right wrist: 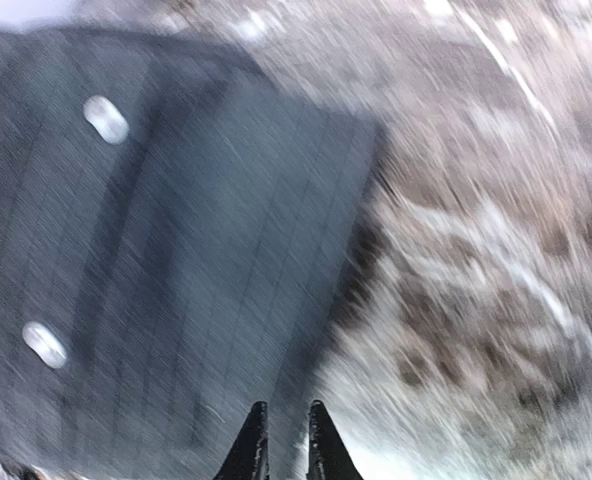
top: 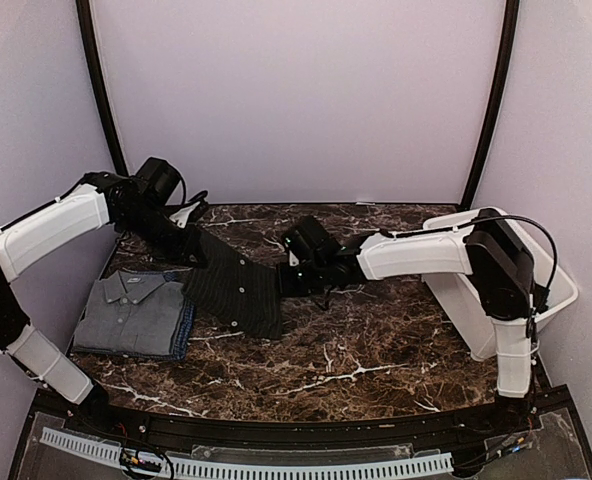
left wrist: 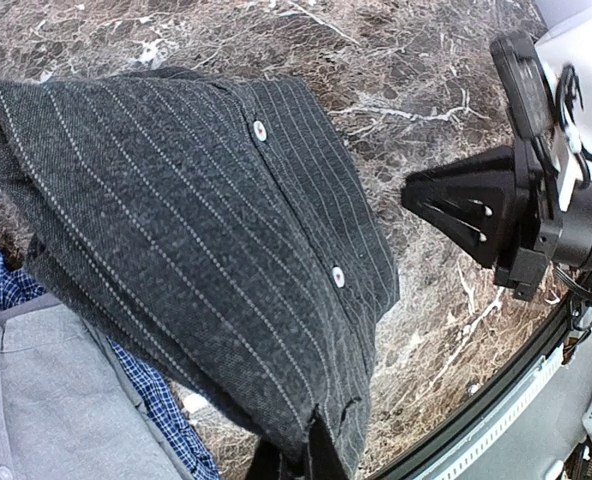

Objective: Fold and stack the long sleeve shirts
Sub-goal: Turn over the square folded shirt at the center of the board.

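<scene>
**A:** Our left tool (top: 190, 252) is gripping one corner of the pinstripe shirt (top: 238, 290). The shirt is hanging folded, its low end seemingly trailing on the table (top: 376, 340), just beside the grey shirt (top: 136, 310) lying on the blue one (left wrist: 166, 410).

**B:** And the right tool (right wrist: 283, 425)?

**A:** It's hovering just off the shirt's right edge, apparently carrying nothing. Its fingers are showing only a narrow gap, and through the blur we cannot tell whether it's open or closed.

**B:** Then we're risking the fold spilling open from that one-corner hold, or the dragging hem pushing the stack askew.
</scene>
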Robot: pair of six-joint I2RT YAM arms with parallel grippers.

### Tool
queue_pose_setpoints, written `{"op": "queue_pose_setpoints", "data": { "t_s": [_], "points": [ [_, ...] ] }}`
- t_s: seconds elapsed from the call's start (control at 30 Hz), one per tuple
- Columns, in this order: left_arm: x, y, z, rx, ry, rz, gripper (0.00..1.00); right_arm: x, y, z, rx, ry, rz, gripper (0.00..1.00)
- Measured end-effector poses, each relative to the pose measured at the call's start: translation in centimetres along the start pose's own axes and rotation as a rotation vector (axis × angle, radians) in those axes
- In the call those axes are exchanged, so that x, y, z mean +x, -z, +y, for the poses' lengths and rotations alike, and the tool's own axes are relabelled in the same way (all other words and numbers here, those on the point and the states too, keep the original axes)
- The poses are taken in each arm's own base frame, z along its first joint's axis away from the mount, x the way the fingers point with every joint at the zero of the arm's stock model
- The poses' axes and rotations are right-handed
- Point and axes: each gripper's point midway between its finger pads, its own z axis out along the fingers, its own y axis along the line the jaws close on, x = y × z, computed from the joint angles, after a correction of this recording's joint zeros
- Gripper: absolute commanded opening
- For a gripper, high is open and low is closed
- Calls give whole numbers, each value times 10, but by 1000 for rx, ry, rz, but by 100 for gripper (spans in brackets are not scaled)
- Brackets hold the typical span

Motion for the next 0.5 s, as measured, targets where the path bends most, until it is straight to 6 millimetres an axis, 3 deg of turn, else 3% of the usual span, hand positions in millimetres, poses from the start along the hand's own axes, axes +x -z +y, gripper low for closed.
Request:
{"op": "queue_pose_setpoints", "data": {
  "t_s": [0.1,0.17,0.33,0.5],
  "points": [
    [-1,1,-2,9,-9,0,0,-23,-11,20,-41,1,-44,5],
    [0,2,-1,12,-8,4,0,-27,-26,24,-47,3,-45,4],
    [0,5,0,17,-4,6,0,-4,-57,9,-2,0,19,0],
    [-3,10,-2,29,-7,-7,0,8,-63,10,4,-9,37,0]
  ]
}}
